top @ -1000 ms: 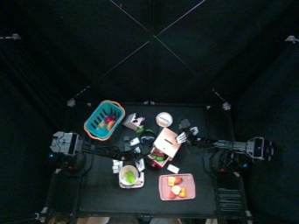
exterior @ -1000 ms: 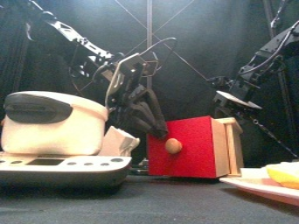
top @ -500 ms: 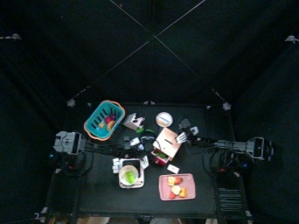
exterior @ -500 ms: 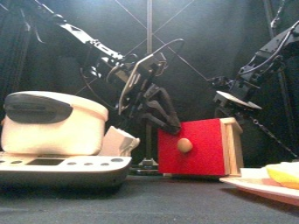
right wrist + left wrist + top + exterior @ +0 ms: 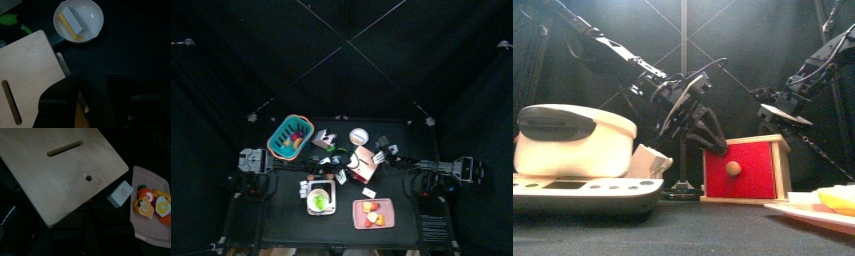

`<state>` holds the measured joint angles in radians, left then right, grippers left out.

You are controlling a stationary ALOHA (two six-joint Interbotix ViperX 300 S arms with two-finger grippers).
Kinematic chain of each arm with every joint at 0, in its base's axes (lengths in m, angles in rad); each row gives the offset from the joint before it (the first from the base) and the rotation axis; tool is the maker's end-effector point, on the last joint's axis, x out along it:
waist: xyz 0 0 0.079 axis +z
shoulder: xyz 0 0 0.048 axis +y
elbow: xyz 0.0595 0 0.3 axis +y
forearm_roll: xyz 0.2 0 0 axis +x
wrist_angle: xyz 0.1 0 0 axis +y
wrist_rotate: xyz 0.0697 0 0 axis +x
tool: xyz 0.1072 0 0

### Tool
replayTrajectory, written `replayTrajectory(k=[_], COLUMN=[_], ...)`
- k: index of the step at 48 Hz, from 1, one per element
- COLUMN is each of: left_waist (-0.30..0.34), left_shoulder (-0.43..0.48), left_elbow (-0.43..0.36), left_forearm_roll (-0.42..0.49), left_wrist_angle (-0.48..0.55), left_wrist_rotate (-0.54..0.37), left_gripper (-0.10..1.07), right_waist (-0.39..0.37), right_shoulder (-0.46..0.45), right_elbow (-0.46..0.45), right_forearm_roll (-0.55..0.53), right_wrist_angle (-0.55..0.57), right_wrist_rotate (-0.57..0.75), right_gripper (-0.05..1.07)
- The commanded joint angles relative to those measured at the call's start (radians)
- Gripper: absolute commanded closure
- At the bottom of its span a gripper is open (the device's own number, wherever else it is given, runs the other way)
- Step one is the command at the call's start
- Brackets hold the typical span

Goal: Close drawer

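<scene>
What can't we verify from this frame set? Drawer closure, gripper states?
- Drawer seating: front view shows the red face roughly flush with the frame, but any remaining gap is hidden.
- Left gripper: jaws appear only as dark shapes in the left wrist view; dark and merged in front view.
- Right gripper: jaws look apart, with nothing between them.

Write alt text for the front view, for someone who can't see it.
The left gripper presses the drawer, its red front nearly flush with the wooden case. A white cooker sits to its left, a plate's rim at the right, and the right arm hangs behind.
</scene>
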<state>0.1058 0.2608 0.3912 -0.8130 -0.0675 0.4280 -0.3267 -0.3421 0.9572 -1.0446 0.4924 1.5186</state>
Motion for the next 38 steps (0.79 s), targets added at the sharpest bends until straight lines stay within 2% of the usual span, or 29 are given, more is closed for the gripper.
replayTrajectory(k=[1, 26, 38], left_waist=[0.021, 0.015, 0.011], left_shoulder=[-0.008, -0.031, -0.061], left_elbow=[-0.040, -0.037, -0.035], left_forearm_roll=[0.003, 0.003, 0.000], left_wrist_angle=[-0.006, -0.005, 0.061], left_wrist_rotate=[0.003, 0.003, 0.002], left_gripper=[0.41, 0.41, 0.41], right_waist=[0.005, 0.003, 0.005], right_shoulder=[-0.006, -0.028, -0.046], right_elbow=[-0.005, -0.003, -0.018], right_forearm_roll=[0.000, -0.003, -0.014], right_wrist_angle=[-0.005, 0.041, 0.106], right_wrist_rotate=[-0.003, -0.003, -0.005], right_gripper=[0.25, 0.25, 0.25])
